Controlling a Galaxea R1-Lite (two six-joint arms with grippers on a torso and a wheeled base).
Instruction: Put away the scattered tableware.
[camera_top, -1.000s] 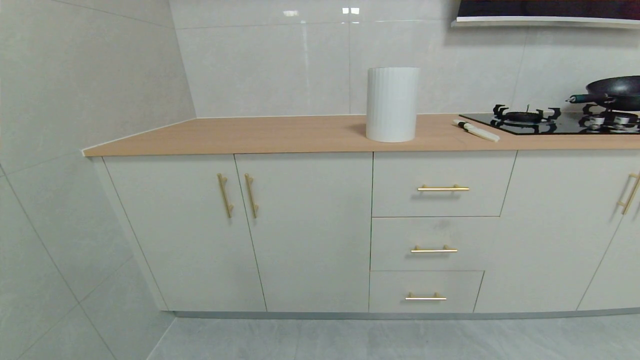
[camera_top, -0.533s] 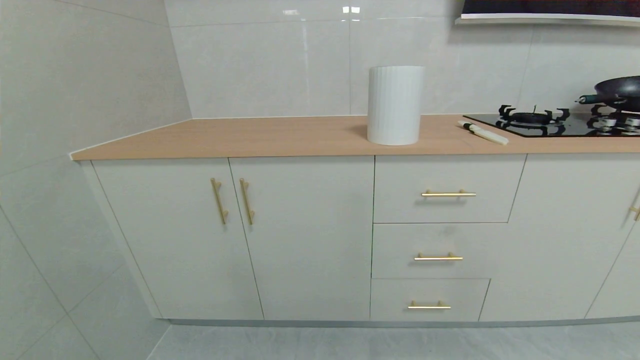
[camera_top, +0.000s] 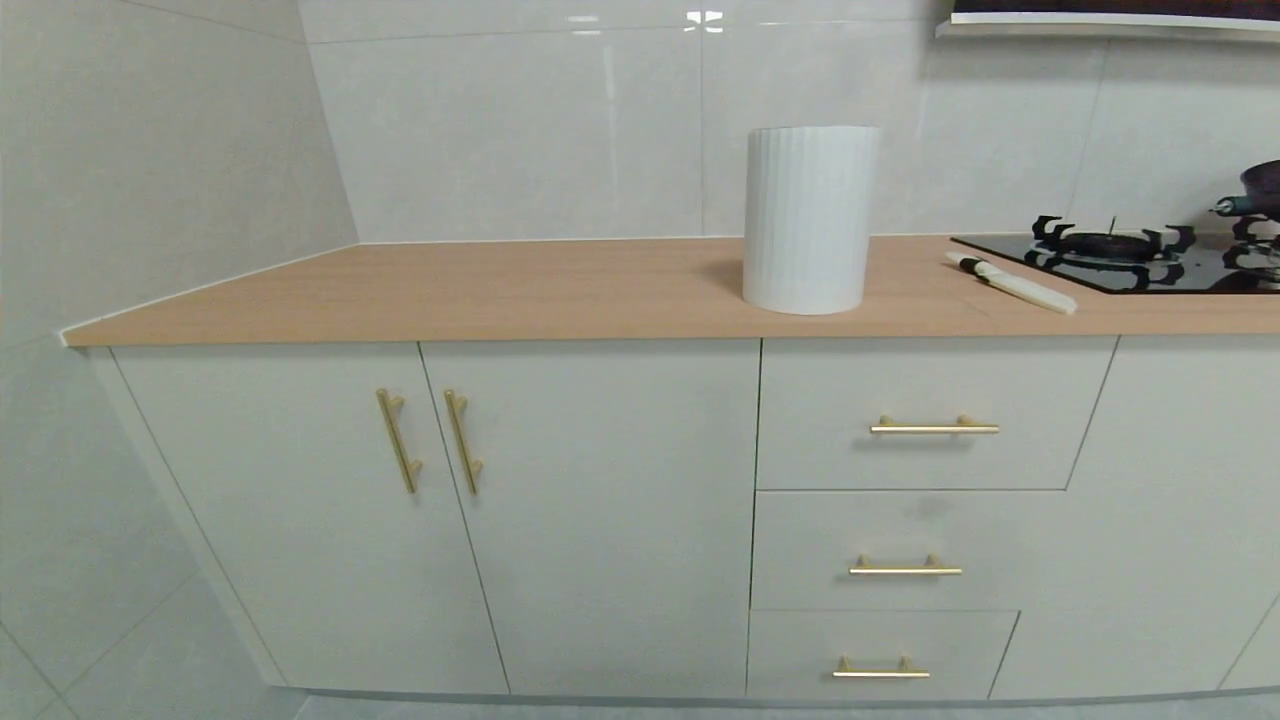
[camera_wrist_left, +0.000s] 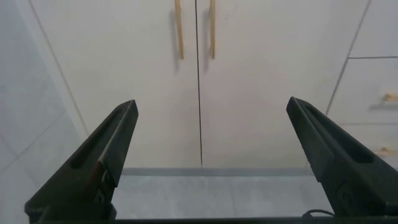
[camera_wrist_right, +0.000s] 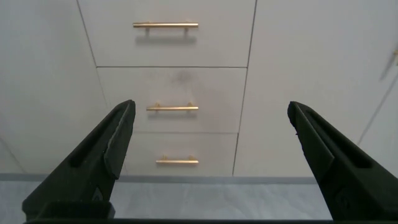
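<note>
A tall white ribbed holder (camera_top: 808, 218) stands upright on the wooden countertop (camera_top: 520, 290). To its right a white knife with a black band (camera_top: 1010, 282) lies flat on the counter, close to the hob. My left gripper (camera_wrist_left: 211, 149) hangs low and open, its dark fingers (camera_wrist_left: 99, 162) spread wide before the double cupboard doors (camera_wrist_left: 199, 81). My right gripper (camera_wrist_right: 208, 149) is open too, empty, facing the stack of drawers (camera_wrist_right: 171, 87).
A black gas hob (camera_top: 1120, 255) with a pan (camera_top: 1260, 190) sits at the counter's right end. Below are cupboard doors with gold handles (camera_top: 430, 440) and three drawers (camera_top: 920, 500). A tiled wall (camera_top: 130, 180) closes the left side; grey floor lies below.
The whole head view has shifted: the counter and cupboards now appear nearer and larger, and the hob has slid toward the right edge. The holder and knife keep their places on the counter.
</note>
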